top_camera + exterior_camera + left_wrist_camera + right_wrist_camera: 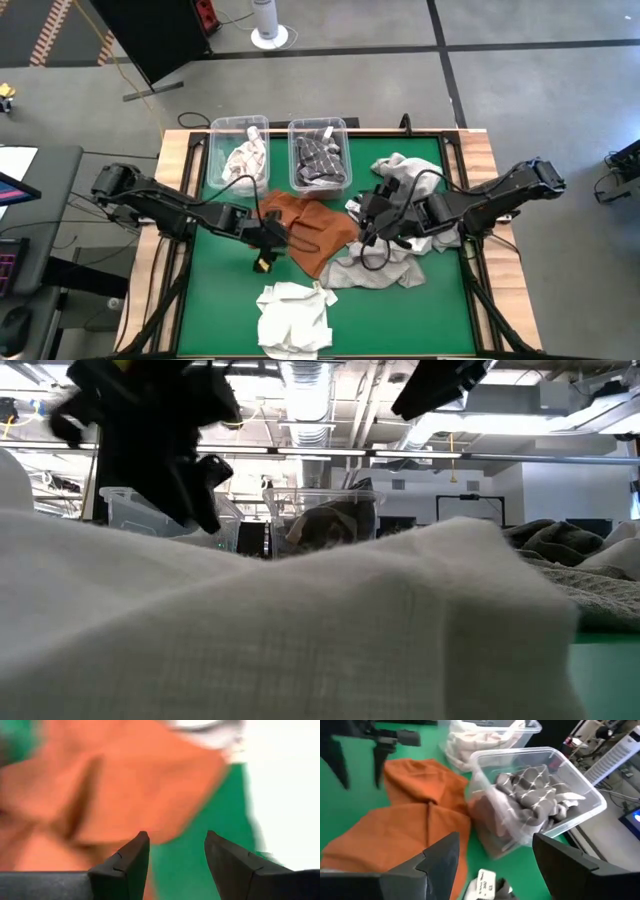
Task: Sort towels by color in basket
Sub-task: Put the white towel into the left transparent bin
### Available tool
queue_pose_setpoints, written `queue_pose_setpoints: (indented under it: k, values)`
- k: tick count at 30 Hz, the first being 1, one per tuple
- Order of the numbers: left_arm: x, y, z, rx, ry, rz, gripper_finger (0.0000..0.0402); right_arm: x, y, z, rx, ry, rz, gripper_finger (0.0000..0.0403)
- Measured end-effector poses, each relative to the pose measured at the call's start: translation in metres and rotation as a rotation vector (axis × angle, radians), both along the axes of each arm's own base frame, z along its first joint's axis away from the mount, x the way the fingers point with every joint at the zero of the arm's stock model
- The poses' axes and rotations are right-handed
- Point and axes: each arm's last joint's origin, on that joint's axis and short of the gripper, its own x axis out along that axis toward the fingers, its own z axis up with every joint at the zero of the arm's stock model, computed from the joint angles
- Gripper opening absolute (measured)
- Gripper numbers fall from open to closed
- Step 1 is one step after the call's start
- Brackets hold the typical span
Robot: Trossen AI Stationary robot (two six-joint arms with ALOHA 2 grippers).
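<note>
A rust-orange towel (pixel 310 232) lies crumpled on the green mat, in front of two clear bins. My left gripper (pixel 278 238) is open and empty at the towel's left edge; in the left wrist view (pixel 175 837) its left finger overlaps the edge of the orange cloth (pixel 115 785) and its right finger is over the green mat. My right gripper (pixel 358 215) is open and empty over the towel's right edge, and its wrist view (pixel 495 840) looks over the orange towel (pixel 410 815) to the bins. A white towel (pixel 293 315) lies near the front edge. A light grey towel (pixel 385 265) lies under my right arm.
The left bin (pixel 215 140) holds whitish towels. The right bin (pixel 345 140) holds a grey towel with a white grid (pixel 535 790). Another grey cloth (pixel 400 168) lies at the back right. The white towel (pixel 300 630) fills the front of the low view.
</note>
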Motion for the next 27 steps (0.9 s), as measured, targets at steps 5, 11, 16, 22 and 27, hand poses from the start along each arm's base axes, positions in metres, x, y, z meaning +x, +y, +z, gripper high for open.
queue_pose_setpoints:
  k: [5,11,16,22,27]
  values:
    - [-0.005,-0.03,0.01,-0.162,0.025,-0.291,0.018,-0.005,0.004,0.0,-0.003,0.022,0.01,0.0281]
    - [-0.005,-0.06,0.013,-0.235,-0.016,-0.352,0.018,-0.006,-0.004,-0.001,-0.002,0.012,-0.063,0.0281]
    - [-0.002,-0.089,-0.002,-0.271,-0.018,-0.405,0.018,-0.016,-0.009,-0.008,0.012,0.022,-0.218,0.0281]
    - [0.008,-0.121,-0.02,-0.292,0.002,-0.439,0.018,-0.024,0.002,-0.01,0.064,-0.037,-0.28,0.0281]
    - [0.02,-0.141,-0.043,-0.251,0.061,-0.436,0.018,-0.028,0.017,-0.009,0.06,-0.094,-0.269,0.0281]
